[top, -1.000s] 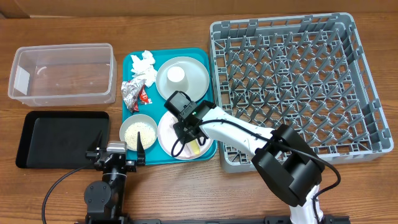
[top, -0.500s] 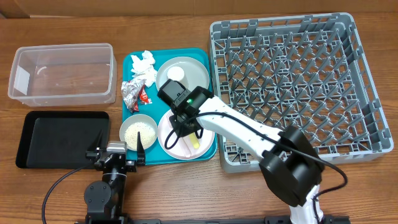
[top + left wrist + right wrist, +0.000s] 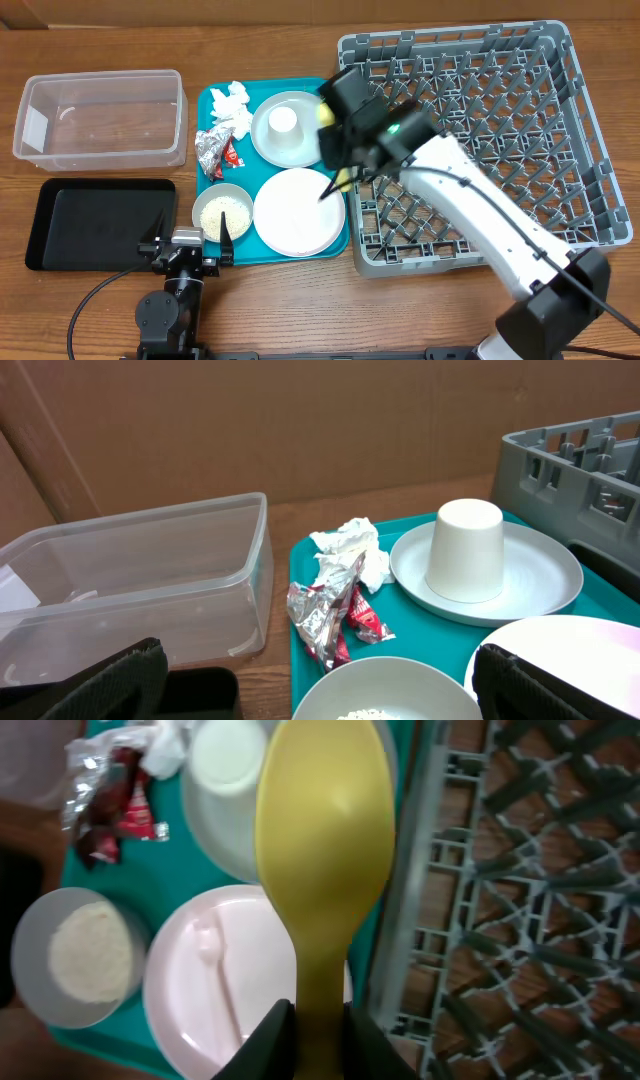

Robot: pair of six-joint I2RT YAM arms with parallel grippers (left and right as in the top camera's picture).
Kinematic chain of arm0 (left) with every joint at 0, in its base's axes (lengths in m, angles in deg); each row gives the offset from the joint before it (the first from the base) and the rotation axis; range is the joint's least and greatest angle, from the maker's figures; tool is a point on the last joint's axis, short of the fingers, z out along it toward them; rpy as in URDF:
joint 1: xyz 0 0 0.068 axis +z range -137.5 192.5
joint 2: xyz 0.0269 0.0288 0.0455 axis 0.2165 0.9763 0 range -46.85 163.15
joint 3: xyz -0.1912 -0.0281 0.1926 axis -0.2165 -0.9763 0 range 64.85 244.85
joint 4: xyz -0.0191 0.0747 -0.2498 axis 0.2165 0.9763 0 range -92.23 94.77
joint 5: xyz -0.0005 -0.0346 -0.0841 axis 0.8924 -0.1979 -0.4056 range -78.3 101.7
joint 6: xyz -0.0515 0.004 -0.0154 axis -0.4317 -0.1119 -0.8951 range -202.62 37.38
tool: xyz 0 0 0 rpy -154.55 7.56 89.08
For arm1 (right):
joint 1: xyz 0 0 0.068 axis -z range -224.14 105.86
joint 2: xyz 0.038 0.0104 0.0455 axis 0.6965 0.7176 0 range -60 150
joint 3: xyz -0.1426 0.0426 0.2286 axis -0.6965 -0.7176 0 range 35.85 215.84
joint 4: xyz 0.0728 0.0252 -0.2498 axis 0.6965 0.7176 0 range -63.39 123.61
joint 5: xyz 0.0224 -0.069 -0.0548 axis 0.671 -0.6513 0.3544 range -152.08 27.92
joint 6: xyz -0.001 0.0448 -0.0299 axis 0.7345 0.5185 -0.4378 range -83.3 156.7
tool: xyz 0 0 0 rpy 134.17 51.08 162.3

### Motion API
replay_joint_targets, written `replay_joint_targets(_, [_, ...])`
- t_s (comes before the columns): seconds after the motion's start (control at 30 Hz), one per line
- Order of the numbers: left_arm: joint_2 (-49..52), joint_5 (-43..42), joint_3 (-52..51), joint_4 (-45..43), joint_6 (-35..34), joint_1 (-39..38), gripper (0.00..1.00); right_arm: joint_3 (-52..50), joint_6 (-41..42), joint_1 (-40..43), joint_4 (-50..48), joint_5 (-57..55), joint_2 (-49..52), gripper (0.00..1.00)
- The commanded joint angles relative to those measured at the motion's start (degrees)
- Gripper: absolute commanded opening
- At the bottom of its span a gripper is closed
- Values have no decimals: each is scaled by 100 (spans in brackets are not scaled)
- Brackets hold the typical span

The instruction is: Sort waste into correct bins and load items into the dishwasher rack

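Note:
My right gripper (image 3: 338, 160) is shut on the thin yellow utensil (image 3: 326, 113), a spoon (image 3: 325, 830), and holds it in the air over the gap between the teal tray and the left edge of the dishwasher rack (image 3: 590, 200). The white plate (image 3: 298, 212) lies below it with a pale pink utensil on it. The white cup (image 3: 285, 121) stands upside down on the pale grey plate (image 3: 310, 140). The grey bowl (image 3: 222, 212) holds rice. Tissue (image 3: 230, 105), foil wrapper (image 3: 210, 150) and red packet (image 3: 232, 155) lie on the tray's left side. My left gripper (image 3: 320, 695) is open and empty, raised by the bowl.
The clear tub (image 3: 100, 118) stands at the far left with the black tray (image 3: 100, 222) in front of it; both hold nothing. The teal serving tray (image 3: 335, 240) sits between the bins and the rack. The rack (image 3: 520, 900) has rows of upright pegs.
My right gripper has lifted the yellow spoon off the white plate and carried it up and to the right, to the rack's left edge. The left arm has not moved.

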Motion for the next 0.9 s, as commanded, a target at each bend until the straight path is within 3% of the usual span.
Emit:
replay_joint_targets(0.0, [-17, 22, -15, 7, -98, 46, 100, -37, -199, 289, -26, -55, 140, 18])
replay_joint_targets(0.2, [-17, 22, -15, 7, -98, 46, 100, -422, -367, 715, -144, 28, 225, 21])
replay_joint_targets(0.53, [-17, 22, -15, 7, -98, 46, 100, -844, -872, 675, -188, 483, 188, 24])
replay_joint_targets(0.67, [-17, 22, -15, 7, -98, 46, 100, -675, -1029, 358, -201, 1244, -101, 31])
replay_joint_targets(0.87, [-17, 22, -15, 7, -98, 46, 100, -686, -1019, -627, -286, 1355, -120, 38])
